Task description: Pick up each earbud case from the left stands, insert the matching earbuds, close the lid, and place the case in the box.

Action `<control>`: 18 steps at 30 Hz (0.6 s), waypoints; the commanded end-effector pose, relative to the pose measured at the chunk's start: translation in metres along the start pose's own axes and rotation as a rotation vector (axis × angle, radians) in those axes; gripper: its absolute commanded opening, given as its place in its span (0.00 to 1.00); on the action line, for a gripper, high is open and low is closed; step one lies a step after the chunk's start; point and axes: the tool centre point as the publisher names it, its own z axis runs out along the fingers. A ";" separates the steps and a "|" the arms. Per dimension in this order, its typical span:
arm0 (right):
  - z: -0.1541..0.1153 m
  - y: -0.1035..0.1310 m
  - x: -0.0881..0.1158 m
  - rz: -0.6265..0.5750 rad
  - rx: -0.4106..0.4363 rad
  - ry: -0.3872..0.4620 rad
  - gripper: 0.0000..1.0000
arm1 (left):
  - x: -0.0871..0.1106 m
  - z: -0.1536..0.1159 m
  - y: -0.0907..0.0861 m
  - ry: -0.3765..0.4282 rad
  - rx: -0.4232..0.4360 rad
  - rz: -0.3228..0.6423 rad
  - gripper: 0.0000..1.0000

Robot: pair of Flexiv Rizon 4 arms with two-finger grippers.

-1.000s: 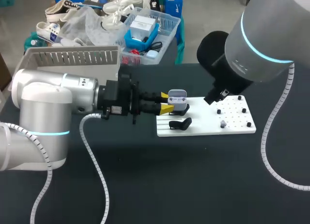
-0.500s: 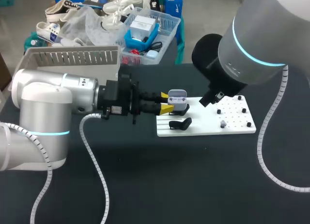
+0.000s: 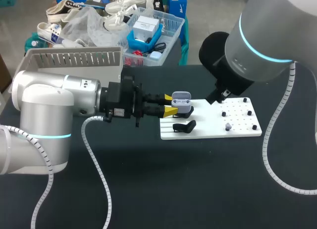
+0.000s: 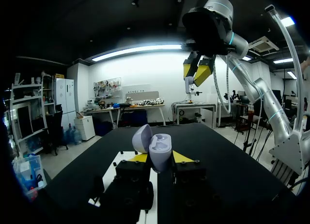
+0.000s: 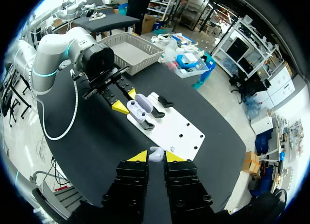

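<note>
Clamps the open case (image 3: 182,102), lid up, in the left gripper (image 3: 171,104) at the board's (image 3: 208,130) end, ready for the earbud (image 5: 155,153) pinched in the right gripper (image 5: 155,158) above.

The left arm (image 3: 49,105) is built from thick, rounded links finished in light grey and white, and a thin cyan light ring (image 3: 49,137) is set around one joint. Its wrist is made up of black, blocky parts, and the left tool (image 3: 170,104) is formed by two black fingers (image 3: 154,109) capped with bright yellow tips. A white spiral-wrapped cable (image 3: 95,159) is led out from the wrist. The right arm (image 3: 267,35) is finished in the same grey, is ringed by a similar cyan band (image 3: 262,53) and is ended in a black rounded section; a second spiral-wrapped cable (image 3: 266,144) is attached to it. In the right wrist view the right tool (image 5: 155,157) is seen as two black blocks dotted with small screws, each tipped with a yellow wedge.
</note>
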 end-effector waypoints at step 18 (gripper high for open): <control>0.038 -0.009 -0.064 0.494 0.113 0.259 0.00 | 0.000 0.001 0.000 0.001 -0.003 0.001 0.00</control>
